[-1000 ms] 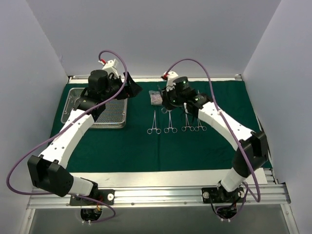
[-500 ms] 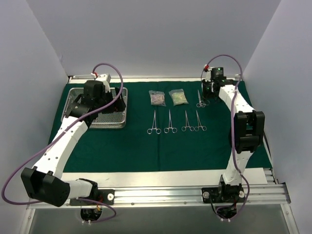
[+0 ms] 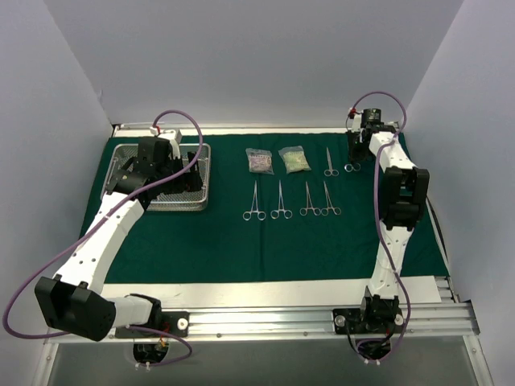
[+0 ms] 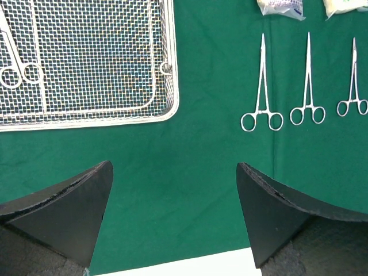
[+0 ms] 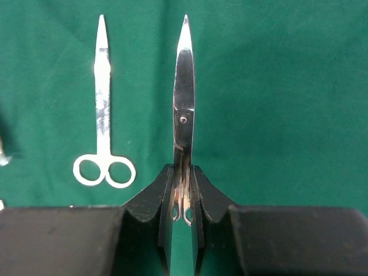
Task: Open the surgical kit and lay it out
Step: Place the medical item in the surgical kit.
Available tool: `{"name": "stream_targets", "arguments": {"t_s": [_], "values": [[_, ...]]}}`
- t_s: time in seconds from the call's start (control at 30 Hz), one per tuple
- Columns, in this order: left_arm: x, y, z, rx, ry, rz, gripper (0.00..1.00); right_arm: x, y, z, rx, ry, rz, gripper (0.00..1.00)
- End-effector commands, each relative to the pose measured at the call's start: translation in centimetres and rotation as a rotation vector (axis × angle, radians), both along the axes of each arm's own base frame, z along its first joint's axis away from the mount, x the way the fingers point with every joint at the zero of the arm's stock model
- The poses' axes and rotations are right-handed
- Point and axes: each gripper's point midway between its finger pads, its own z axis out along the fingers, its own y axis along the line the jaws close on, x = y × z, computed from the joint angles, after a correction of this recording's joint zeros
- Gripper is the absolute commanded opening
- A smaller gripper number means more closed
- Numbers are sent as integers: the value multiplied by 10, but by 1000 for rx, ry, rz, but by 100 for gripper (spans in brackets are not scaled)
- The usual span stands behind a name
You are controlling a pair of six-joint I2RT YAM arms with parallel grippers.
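Now | right claw point(image 5: 183, 172) squeezes steel scissors point(image 5: 184, 86) near rings | left claw point(image 4: 174, 167) spread wide, empty | we guess stiff, light, slippery

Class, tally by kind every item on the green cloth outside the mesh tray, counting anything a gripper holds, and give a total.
Clamps in a row: 4
Scissors: 2, one lying, one held in the right gripper
Clear pouches: 2
Total: 8
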Motion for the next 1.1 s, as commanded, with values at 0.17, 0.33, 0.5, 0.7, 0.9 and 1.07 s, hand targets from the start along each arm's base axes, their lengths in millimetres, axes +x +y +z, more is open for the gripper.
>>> {"name": "stream_targets", "arguments": {"t_s": [0.17, 0.33, 0.5, 0.7, 0.9, 1.07], "values": [[0, 1, 4, 0, -6, -5, 97, 10, -2, -11, 5, 30, 36, 0], [2, 1, 3, -1, -4, -1, 97, 12, 5, -16, 41, 33, 59, 0], [2, 1, 2, -1, 2, 2, 97, 14, 9, -22, 60, 35, 64, 0], [2, 1, 0, -1, 10, 6, 97, 16, 7, -28, 67, 44, 53, 0], [2, 3, -1, 5, 13, 12, 97, 12, 6, -40, 76, 76, 44, 0], [2, 2, -3, 2, 20, 11, 97, 8, 0, -46, 76, 99, 16, 2]]}}
